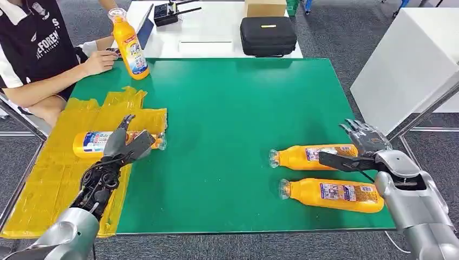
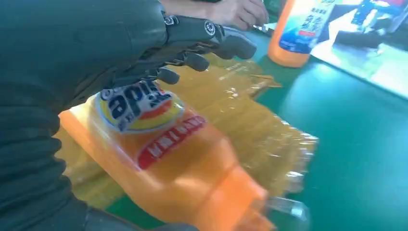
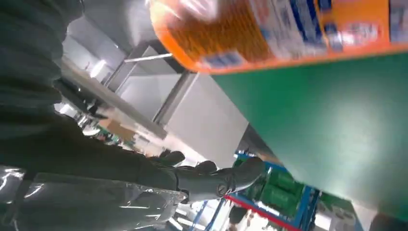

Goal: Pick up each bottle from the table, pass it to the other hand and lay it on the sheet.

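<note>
An orange bottle (image 1: 91, 144) lies on its side on the yellow sheet (image 1: 48, 179), cap toward the green mat (image 1: 227, 108). My left hand (image 1: 127, 145) hovers over its neck end with fingers spread; in the left wrist view the fingers (image 2: 192, 43) stretch above the bottle (image 2: 163, 154) without wrapping it. Two more orange bottles lie at the mat's right: a farther one (image 1: 316, 156) and a nearer one (image 1: 331, 194). My right hand (image 1: 361, 147) is open at the farther bottle's base end, thumb reaching over it. In the right wrist view that bottle (image 3: 288, 29) is apart from the fingers (image 3: 207, 178).
A person sits at the far left, one hand (image 1: 100, 62) beside an upright orange bottle (image 1: 130, 46) at the mat's back left corner. Behind the mat a white table (image 1: 216, 30) carries a black case (image 1: 268, 36). A white cabinet (image 1: 406, 65) stands to the right.
</note>
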Controlling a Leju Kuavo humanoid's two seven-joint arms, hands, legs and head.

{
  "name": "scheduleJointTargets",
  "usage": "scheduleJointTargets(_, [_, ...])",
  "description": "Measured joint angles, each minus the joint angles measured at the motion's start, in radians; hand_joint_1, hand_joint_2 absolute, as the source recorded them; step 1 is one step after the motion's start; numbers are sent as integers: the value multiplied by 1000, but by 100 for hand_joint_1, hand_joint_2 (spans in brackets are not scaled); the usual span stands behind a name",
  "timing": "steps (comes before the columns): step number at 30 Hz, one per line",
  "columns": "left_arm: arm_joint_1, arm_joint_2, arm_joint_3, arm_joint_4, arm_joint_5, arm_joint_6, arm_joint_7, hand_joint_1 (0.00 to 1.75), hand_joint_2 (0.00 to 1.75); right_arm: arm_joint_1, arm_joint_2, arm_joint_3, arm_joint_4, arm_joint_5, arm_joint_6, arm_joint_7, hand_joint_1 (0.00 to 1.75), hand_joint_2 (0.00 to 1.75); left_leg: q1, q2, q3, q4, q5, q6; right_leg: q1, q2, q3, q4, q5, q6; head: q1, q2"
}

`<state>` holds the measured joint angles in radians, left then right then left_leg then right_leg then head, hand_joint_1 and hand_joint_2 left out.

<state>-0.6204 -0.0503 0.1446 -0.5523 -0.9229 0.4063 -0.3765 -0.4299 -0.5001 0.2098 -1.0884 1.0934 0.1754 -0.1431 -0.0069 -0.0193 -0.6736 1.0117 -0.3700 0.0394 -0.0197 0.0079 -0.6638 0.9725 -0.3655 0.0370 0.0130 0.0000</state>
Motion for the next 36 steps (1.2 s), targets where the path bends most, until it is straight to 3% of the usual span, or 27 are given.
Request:
scheduleJointTargets(7, [8, -12, -46, -52, 59, 2, 24, 0, 175, 42, -23, 3, 9, -63, 76, -8, 0, 175, -1, 0, -1, 0, -1, 0, 0, 0, 0, 0, 0, 0, -1, 0])
scheduleJointTargets(17, [26, -37, -113, -86, 198, -45, -48, 0, 175, 44, 8, 21, 115, -84, 60, -36, 0, 175, 0, 1, 0, 0, -1, 0, 0, 1, 0, 0, 0, 0, -1, 0])
scheduleJointTargets(18, [30, -41, -119, -100, 223, -64, -60, 0, 175, 40, 16, 24, 128, -84, 54, -36, 7, 175, 0, 2, 0, 0, -1, 0, 0, 1, 0, 0, 0, 0, 0, 0])
scheduleJointTargets(19, [35, -45, -127, -118, 251, -84, -71, 0, 175, 34, 24, 27, 144, -83, 48, -37, 33, 175, 0, 2, 0, 0, -1, 0, 0, 2, 0, 0, 0, 0, 0, 0])
scheduleJointTargets(20, [44, -49, -136, -146, 282, -104, -79, 0, 175, 29, 35, 30, 165, -81, 35, -40, 80, 175, 0, 3, 1, 0, -1, 0, 0, 2, 0, 0, 0, 0, 0, 0])
scheduleJointTargets(21, [53, -50, -144, -172, 310, -121, -86, 0, 175, 20, 43, 33, 180, -74, 22, -42, 147, 175, 1, 4, 2, 0, -2, -1, 1, 3, 1, -1, -1, 0, 0, 0])
scheduleJointTargets(27, [159, -52, -203, -405, 429, -211, -112, 0, 175, 10, 108, 35, 260, -12, -182, -31, 147, 175, 1, 20, 14, 0, -13, -1, 1, 19, 9, -2, -2, 0, 0, 0])
scheduleJointTargets(36, [216, -52, -232, -546, 438, -222, -113, 0, 175, -8, 147, 29, 297, -2, -197, -24, 147, 175, 1, 21, 21, 0, -12, -3, 2, 21, 14, -3, -2, -1, 0, 0])
